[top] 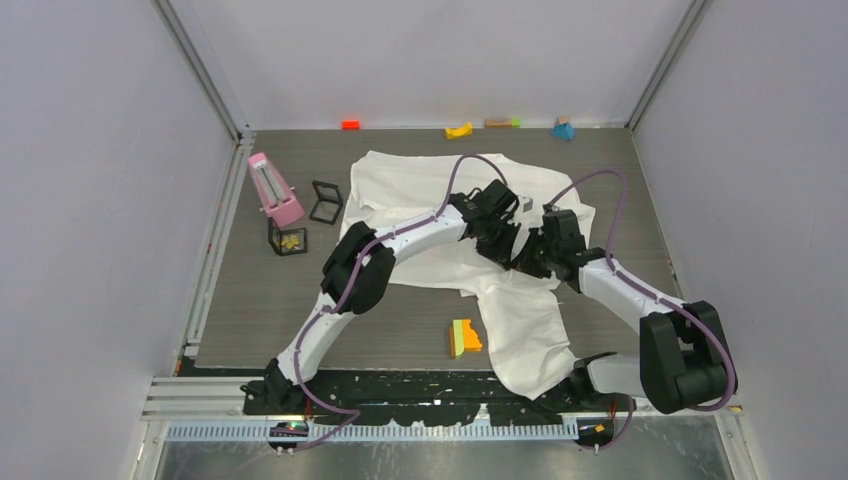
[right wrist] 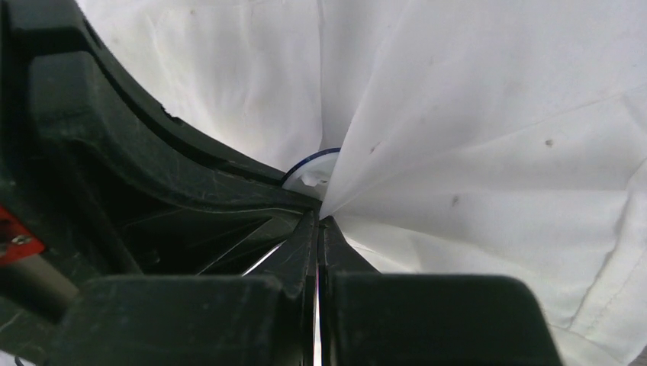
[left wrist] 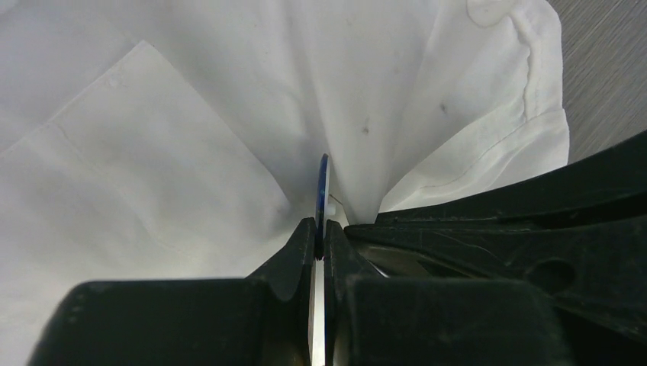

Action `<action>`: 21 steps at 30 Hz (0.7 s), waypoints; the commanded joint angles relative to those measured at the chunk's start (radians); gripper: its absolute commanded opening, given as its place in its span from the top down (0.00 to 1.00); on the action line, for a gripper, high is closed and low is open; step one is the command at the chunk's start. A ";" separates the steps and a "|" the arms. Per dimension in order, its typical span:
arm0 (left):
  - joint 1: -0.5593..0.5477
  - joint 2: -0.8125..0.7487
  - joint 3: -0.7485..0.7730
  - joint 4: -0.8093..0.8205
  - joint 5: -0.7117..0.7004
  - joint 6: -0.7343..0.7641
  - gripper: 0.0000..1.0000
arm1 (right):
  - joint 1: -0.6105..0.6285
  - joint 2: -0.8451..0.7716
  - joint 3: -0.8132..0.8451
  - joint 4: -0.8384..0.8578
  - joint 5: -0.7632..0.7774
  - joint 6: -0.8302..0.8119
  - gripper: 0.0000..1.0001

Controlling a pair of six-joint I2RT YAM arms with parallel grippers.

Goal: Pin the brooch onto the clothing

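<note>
My left arm and right arm are white tubular links set between bulky black joint housings. A purple cable runs along each and arches free near the wrist. My left gripper and right gripper are matte black plastic, angular and finely scratched. My bases are black, at the near edge of the bench.

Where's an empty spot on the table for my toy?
The table is bare at the near left, in front of the nearer black box, and along the right edge beside the shirt. The middle is crowded: left pincer, gripping the brooch, and right pincer meet on the shirt.
</note>
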 commanded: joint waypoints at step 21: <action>0.039 -0.091 -0.112 0.240 0.227 -0.059 1.00 | 0.007 -0.129 0.028 -0.092 -0.014 -0.025 0.54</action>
